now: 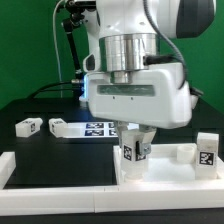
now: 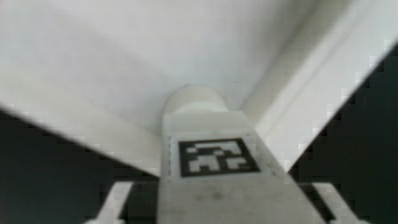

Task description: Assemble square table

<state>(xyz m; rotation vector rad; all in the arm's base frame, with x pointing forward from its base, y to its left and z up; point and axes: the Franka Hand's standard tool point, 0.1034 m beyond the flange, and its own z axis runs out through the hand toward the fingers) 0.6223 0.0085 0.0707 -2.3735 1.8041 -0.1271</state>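
My gripper (image 1: 133, 138) is shut on a small white leg (image 1: 133, 152) with black-and-white tags and holds it upright, its lower end at the white square slab (image 1: 168, 170); whether it touches I cannot tell. In the wrist view the leg (image 2: 217, 150) sits between my two fingers (image 2: 125, 200), its far end over the slab (image 2: 107, 70) close to the raised rim (image 2: 306, 75). Two more legs (image 1: 27, 126) (image 1: 58, 126) lie on the black table at the exterior view's left. Another tagged leg (image 1: 206, 152) stands at the right, with a short round white socket (image 1: 183, 153) beside it.
The marker board (image 1: 95, 129) lies flat behind the held leg, partly hidden by the arm. The long white border rail (image 1: 50, 175) runs along the front of the table. Green walls stand behind.
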